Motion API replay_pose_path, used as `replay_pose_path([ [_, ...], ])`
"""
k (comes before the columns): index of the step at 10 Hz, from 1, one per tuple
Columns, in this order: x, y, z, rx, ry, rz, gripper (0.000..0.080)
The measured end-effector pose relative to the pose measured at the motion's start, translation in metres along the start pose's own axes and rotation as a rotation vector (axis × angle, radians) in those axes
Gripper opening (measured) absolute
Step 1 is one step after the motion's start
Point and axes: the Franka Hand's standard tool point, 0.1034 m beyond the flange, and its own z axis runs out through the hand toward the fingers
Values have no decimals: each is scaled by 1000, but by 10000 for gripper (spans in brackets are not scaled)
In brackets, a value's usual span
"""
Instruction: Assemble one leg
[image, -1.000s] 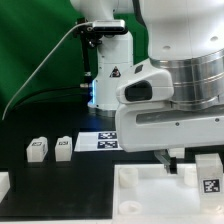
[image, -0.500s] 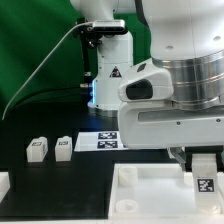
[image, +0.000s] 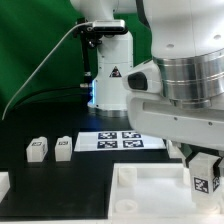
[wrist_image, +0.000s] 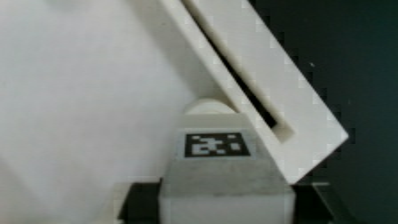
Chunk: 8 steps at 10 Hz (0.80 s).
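Fingers (wrist_image: 139, 205) clamped on leg (image: 206, 178), one each side. You hold it at panel (image: 150, 188) corner, exterior view's right; contact unclear. Pickup looks done, seating left. Spare legs (image: 38, 149) untouched.

The arm (image: 150, 90) has glossy white shells, a grey ribbed ring (image: 195, 80), a white gripper (image: 207, 172) with dark fingers.

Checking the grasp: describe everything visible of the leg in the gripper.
The leg is a small, chunky white block, plastic-looking, with a black-and-white square tag on its face. It is upright, clamped in the gripper, over the white panel near its edge at the exterior view's right. Contact with the panel cannot be told.
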Motion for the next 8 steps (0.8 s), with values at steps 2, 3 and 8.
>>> replay_pose_path([
  [2,-4,-3,2,31,16,326,291],
  [3,-6,-3,2,59,37,474,291],
  [8,-11,-5,3,112,60,789,341],
])
